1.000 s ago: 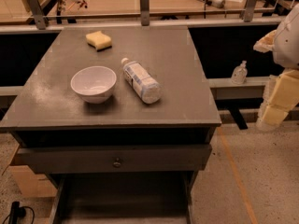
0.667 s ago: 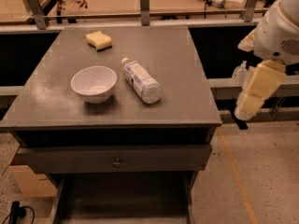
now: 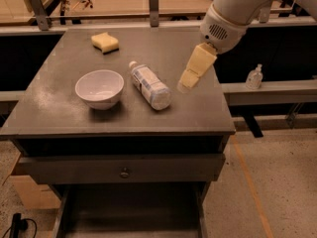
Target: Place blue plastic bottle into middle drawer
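The blue plastic bottle lies on its side on the grey cabinet top, white cap toward the back, just right of a white bowl. My gripper hangs from the white arm over the right part of the top. It is a little to the right of the bottle's bottom end and holds nothing. The middle drawer stands pulled out at the bottom of the view, its dark floor showing under the shut drawer front with a round knob.
A yellow sponge lies at the back of the top. A tiny clear pump bottle stands on a ledge to the right. A workbench with clutter runs behind. A cardboard box sits at the lower left.
The arm has swung in from the right, off the cabinet's side, to above the right part of the top near the bottle. The bottle, bowl and sponge have not moved.
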